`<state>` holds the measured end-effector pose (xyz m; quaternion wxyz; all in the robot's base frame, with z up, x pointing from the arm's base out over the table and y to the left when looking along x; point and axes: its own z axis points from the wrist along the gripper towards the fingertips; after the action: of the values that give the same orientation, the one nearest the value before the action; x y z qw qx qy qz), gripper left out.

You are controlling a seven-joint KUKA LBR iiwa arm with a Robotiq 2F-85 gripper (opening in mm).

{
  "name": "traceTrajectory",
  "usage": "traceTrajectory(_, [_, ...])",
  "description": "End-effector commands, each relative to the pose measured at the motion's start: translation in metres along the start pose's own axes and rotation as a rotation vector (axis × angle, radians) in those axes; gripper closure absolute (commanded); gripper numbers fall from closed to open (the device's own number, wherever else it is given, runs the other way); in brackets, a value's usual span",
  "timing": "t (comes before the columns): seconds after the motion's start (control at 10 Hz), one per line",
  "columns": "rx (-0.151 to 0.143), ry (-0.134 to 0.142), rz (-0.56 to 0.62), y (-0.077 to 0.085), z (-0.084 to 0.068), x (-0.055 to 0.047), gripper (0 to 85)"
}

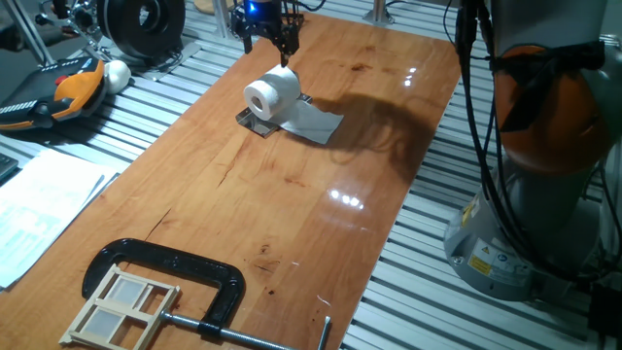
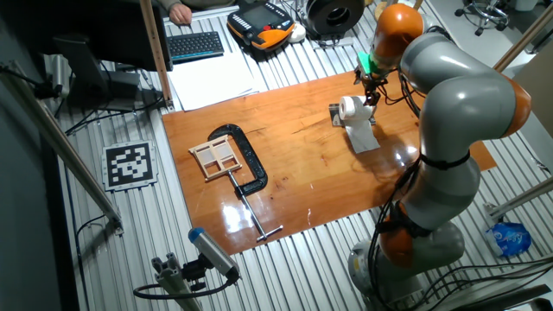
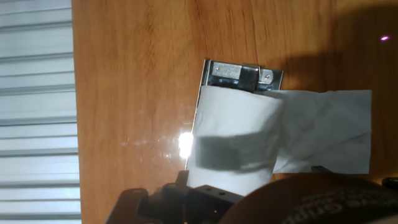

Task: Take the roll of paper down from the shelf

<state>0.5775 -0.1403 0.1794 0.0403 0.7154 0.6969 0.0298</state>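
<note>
The pincer (image 1: 274, 44) hangs just above the roll of paper (image 1: 271, 93), at the twelve o'clock end of the wooden table (image 1: 292, 214) as one fixed view frames it. Its dark fingers (image 1: 288, 41) point down at the top of the roll; from where I stand I cannot tell whether they touch it, nor how wide the jaws are set. In the hand view the gripper's dark body fills the six o'clock edge and the fingertips are not clear.

The roll lies on its side on the shelf (image 1: 255, 120), its hollow core facing about eight o'clock in that fixed view. A loose white sheet (image 1: 313, 122) trails off the roll toward four o'clock and lies flat on the wood. From the hand view, the shelf's shiny metal edge (image 3: 241, 73) peeks out at twelve o'clock of the roll (image 3: 236, 140), and the sheet (image 3: 329, 134) spreads toward three o'clock.

Well apart, near the seven o'clock corner of the table, sits a black C-clamp (image 1: 185, 282) gripping a small pale wooden frame (image 1: 121, 309). Flat printed sheets (image 1: 39, 209) rest off the table's edge at nine o'clock.
</note>
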Motion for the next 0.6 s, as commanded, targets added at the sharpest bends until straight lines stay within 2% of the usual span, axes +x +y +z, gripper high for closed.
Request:
traceTrajectory(0.0, [0.005, 0.002, 0.000, -0.0003, -0.0001, 0.0003, 0.0])
traceTrajectory(0.4, [0.010, -0.002, -0.006, -0.0049, -0.0006, 0.0010, 0.0])
traceTrajectory(0.5, [0.008, -0.017, -0.012, -0.0049, -0.0006, 0.0010, 0.0])
